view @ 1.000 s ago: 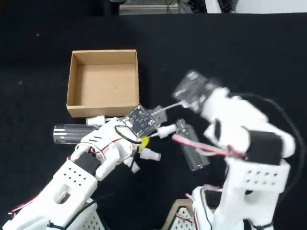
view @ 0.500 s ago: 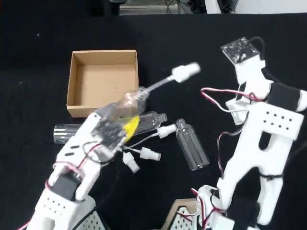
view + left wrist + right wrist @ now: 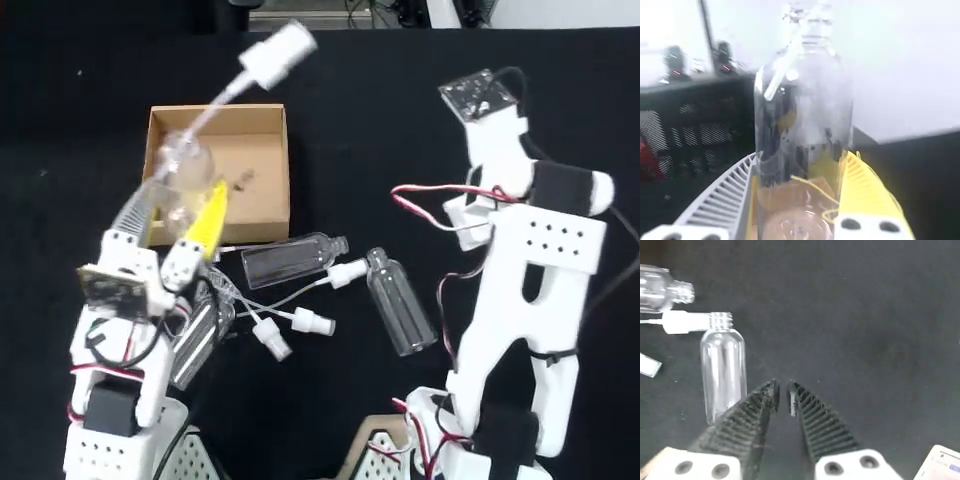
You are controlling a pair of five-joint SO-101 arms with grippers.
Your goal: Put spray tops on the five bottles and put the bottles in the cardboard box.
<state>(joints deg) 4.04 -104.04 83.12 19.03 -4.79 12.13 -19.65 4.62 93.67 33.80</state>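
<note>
My left gripper is shut on a clear bottle with a white spray top's tube in its open neck, held tilted above the cardboard box. In the left wrist view the bottle stands between the yellow finger and the grey one. The box looks empty. Three bare bottles lie on the table: one just in front of the box, one to its right, one beside the left arm. My right gripper hangs shut and empty above the table, next to a bottle.
Loose spray tops with thin tubes lie between the bottles. The right arm stands tall at the right side. The table is covered in black cloth.
The bottle stayed in the left gripper. The left arm swung it up over the box. The right arm drew back to the right.
</note>
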